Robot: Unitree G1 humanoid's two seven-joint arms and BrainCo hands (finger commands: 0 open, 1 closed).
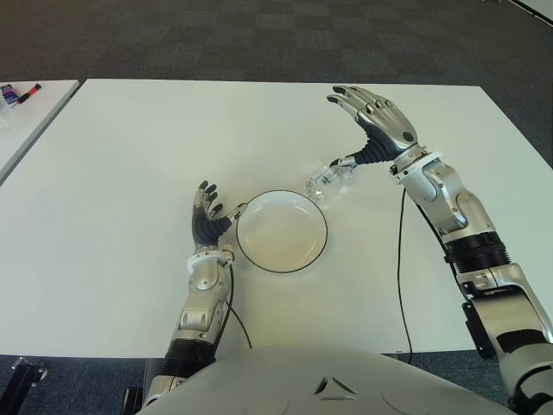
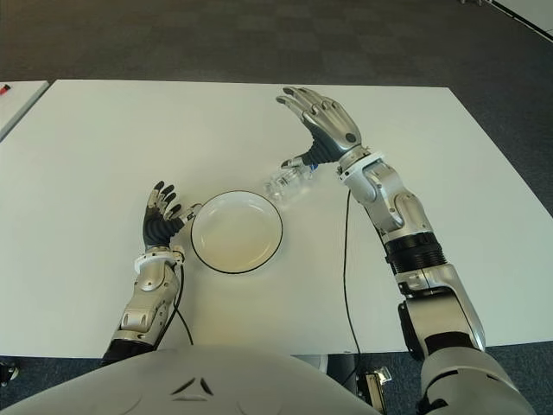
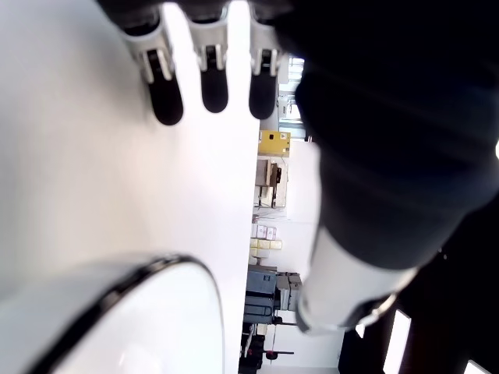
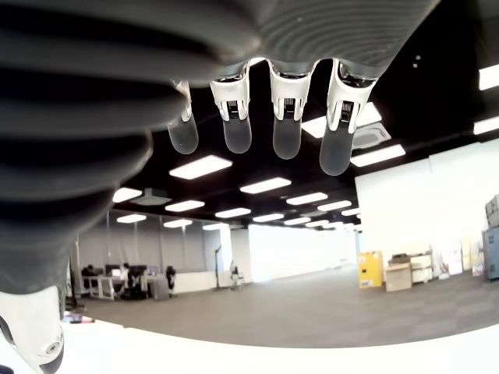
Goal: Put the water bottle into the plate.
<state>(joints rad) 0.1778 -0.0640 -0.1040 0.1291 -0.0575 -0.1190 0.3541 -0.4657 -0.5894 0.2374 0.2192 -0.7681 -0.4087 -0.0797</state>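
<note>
A clear plastic water bottle (image 1: 328, 178) lies on its side on the white table (image 1: 130, 156), just beyond the far right rim of a white plate with a dark rim (image 1: 244, 252). My right hand (image 1: 373, 117) is raised above and to the right of the bottle, fingers spread, holding nothing; its thumb reaches down near the bottle's right end. My left hand (image 1: 207, 214) shows beside the plate's left edge with its fingers extended. The plate holds nothing.
A second table (image 1: 34, 108) stands at the far left with small coloured items (image 1: 19, 92) on it. A black cable (image 1: 403, 277) runs across the table under my right arm. Dark carpet lies beyond the far edge.
</note>
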